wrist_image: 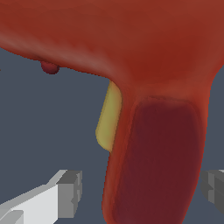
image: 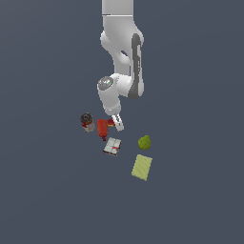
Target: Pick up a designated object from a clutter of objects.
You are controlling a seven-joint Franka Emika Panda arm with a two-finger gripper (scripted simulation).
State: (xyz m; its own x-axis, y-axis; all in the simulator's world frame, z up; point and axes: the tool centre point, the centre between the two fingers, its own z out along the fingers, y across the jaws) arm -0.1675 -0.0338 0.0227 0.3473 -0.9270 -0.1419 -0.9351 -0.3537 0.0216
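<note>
- Red fills most of the wrist view: the drill (wrist_image: pixel 144 57) sits right under the gripper (wrist_image: pixel 142 192), its fat barrel across the frame and its dark-red handle (wrist_image: pixel 159 162) running down between the two fingers (wrist_image: pixel 65 192), with a yellowish trigger mark (wrist_image: pixel 109 120) on the handle's near edge.
- The jaws stand apart, one finger on each side of the handle with grey floor showing between pad and handle on at least one side; nothing is clamped yet.
- In the exterior view the gripper (image: pixel 116 123) is low over the clutter, just beside or touching the drill (image: pixel 102 128); whether the pads already touch it is hard to tell at that size.
- The drill lies on the floor, not lifted, so the approach looks done while the grasp and lift remain.
- Close to the hand on one side stands the dark-topped can (image: pixel 86 122); the grey-white box (image: pixel 113 146) lies just beyond the drill.
- Farther from the hand are the green pear (image: pixel 145 142) and the flat yellow-green rectangle (image: pixel 142 167), well apart from the drill.
- My judgement: closing on the handle comes next, then raising it clear of the can and box.
</note>
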